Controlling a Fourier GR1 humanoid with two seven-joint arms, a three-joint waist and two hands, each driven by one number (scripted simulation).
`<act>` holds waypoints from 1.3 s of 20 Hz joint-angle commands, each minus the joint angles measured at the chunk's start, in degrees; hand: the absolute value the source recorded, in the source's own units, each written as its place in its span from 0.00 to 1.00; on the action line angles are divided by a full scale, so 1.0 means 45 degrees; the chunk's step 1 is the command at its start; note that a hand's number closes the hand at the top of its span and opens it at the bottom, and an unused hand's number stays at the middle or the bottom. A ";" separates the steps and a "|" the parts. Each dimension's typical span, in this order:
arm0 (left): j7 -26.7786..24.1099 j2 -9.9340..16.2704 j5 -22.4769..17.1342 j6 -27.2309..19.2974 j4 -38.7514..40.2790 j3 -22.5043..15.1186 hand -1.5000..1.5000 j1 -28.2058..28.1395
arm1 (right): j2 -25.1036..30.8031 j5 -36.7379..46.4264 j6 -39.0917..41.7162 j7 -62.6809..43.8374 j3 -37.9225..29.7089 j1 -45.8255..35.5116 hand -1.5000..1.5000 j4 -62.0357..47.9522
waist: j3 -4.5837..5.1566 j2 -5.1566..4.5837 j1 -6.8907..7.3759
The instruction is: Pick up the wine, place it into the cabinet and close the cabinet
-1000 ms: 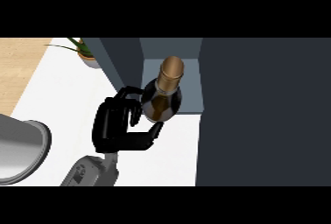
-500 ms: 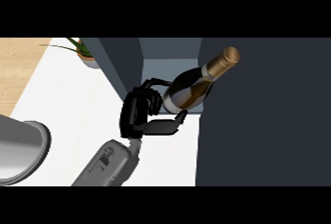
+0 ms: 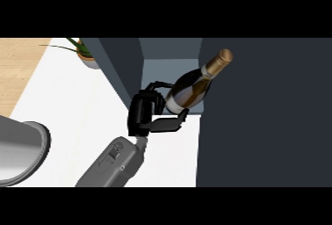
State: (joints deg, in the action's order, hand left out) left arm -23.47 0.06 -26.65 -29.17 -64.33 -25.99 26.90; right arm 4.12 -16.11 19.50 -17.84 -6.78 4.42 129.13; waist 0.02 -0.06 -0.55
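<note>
Nearest to us, at the lower left edge, sits the rim of a grey round vessel (image 3: 19,154); we cannot see anything in it. Our grey forearm (image 3: 113,165) comes up from the bottom over the white counter (image 3: 71,101). We judge it to be the left arm, though only one arm shows. The right hand is out of view.

The left hand (image 3: 148,115) is clamped on the wine bottle (image 3: 191,88), fingers curled round its lower body and the thumb below. The bottle tilts, its gold-foiled neck pointing up and to the right, with its base at the mouth of the cabinet (image 3: 120,70) opening and its neck lying across the dark panel (image 3: 266,110) on the right, which we take to be the cabinet's door.

The risk, as we judge it, is the tilt: if we let go now the bottle may topple or roll out, and its neck may block the door from closing. We cannot see anything else inside the cabinet.

Farthest off, a potted plant (image 3: 83,55) stands at the counter's back edge.
</note>
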 commanded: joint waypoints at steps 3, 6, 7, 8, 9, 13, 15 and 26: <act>-0.0867 -0.0013 -0.0842 0.0372 0.1514 0.0046 1.00 0.0129 | -0.0172 0.0144 -0.0476 -0.0869 0.0540 -0.0122 0.00 0.0838 | 0.0000 0.0004 0.0011; -0.1934 -0.0013 -0.1384 0.0464 0.2259 -0.0336 1.00 -0.0121 | 0.0520 -0.0830 -0.0235 -0.0919 -0.0562 -0.0738 0.00 0.0201 | 0.0000 0.0000 0.0003; -0.2501 -0.0013 -0.2512 -0.0096 0.3522 -0.0771 1.00 0.1013 | -0.0123 0.0041 -0.0127 -0.0213 0.0207 0.0082 0.00 0.0446 | 0.0003 -0.0023 -0.0132; -0.2253 -0.0013 -0.1890 0.0390 0.2645 -0.0381 1.00 0.0147 | 0.0401 -0.0809 -0.0553 -0.1607 -0.0317 -0.0306 0.00 0.1124 | 0.0001 0.0005 -0.0016; -0.1917 -0.0013 -0.1273 0.0988 0.2537 0.0137 1.00 -0.0116 | 0.0206 -0.0431 -0.0075 -0.0393 -0.0321 -0.0286 0.00 -0.0083 | -0.0003 0.0008 0.0052; -0.2924 -0.0013 -0.2705 0.1363 0.3567 -0.0112 1.00 0.0253 | 0.0528 -0.0844 -0.0062 -0.0453 -0.0802 -0.0804 0.00 -0.0485 | -0.0001 -0.0002 0.0016; -0.3088 -0.0014 -0.3620 0.1957 0.4393 0.0663 1.00 0.1155 | -0.0184 -0.0169 0.0190 -0.0374 0.0295 0.1027 0.00 0.1136 | 0.0005 -0.0013 -0.0160; -0.3305 -0.0014 -0.5480 0.2699 0.6921 -0.0123 1.00 0.3471 | 0.0477 -0.1148 0.0260 -0.0565 -0.0685 -0.0115 0.00 0.0037 | 0.0002 -0.0031 -0.0168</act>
State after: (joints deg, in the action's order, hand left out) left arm -40.02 0.01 -48.73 -17.00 -34.79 -26.29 38.75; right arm 5.08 -18.95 20.19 -19.14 -8.42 3.84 128.91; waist 0.03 -0.23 -1.22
